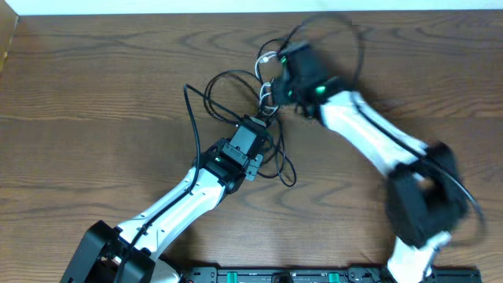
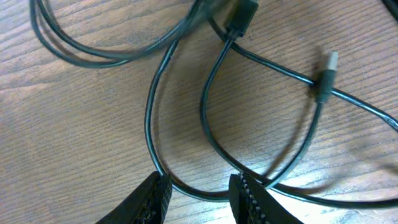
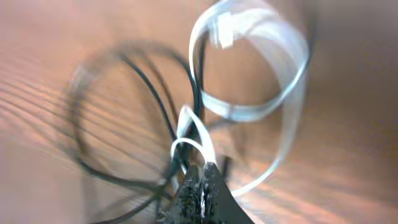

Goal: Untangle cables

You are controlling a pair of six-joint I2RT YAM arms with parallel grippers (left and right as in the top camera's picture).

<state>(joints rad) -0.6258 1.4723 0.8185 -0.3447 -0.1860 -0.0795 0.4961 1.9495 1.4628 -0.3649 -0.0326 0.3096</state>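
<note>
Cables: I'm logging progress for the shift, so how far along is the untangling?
Done: nothing looks freed; the black cable and white cable overlap in one tangle. In hand: the right pincer is shut on the white cable, and the left pincer stands open astride a black strand. Remaining: drawing the cords apart and laying each out separately.

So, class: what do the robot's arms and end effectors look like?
The left arm and right arm have white shells, black joints and green lights. The left end effector and right end effector are black; the left's fingers look ridged. A black wire follows the right arm.
</note>
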